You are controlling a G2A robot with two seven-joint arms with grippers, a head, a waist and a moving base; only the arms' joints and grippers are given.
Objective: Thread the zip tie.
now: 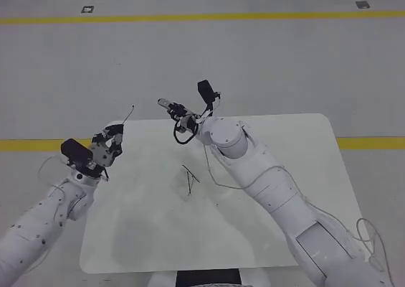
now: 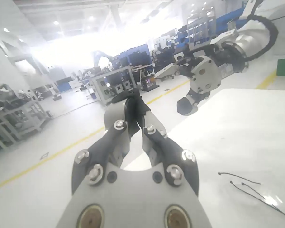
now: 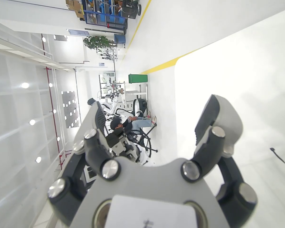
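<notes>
Nearest the left wrist lens, my left gripper (image 2: 133, 106) is clenched, its black fingertips pressed together. From above I see a thin dark zip tie (image 1: 128, 113) sticking out of it, at the far left corner of the table (image 1: 281, 165) and out over the floor. My right gripper (image 1: 171, 120) hangs at the far edge, just off the tabletop, spread wide with nothing in it. The two grippers are near each other but apart. Loose zip ties (image 1: 190, 179) lie crossed mid-table, well apart from both grippers and every edge. Bare tabletop stretches beyond my right arm. A yellow floor line (image 1: 388, 143) shows on both sides of the table.
</notes>
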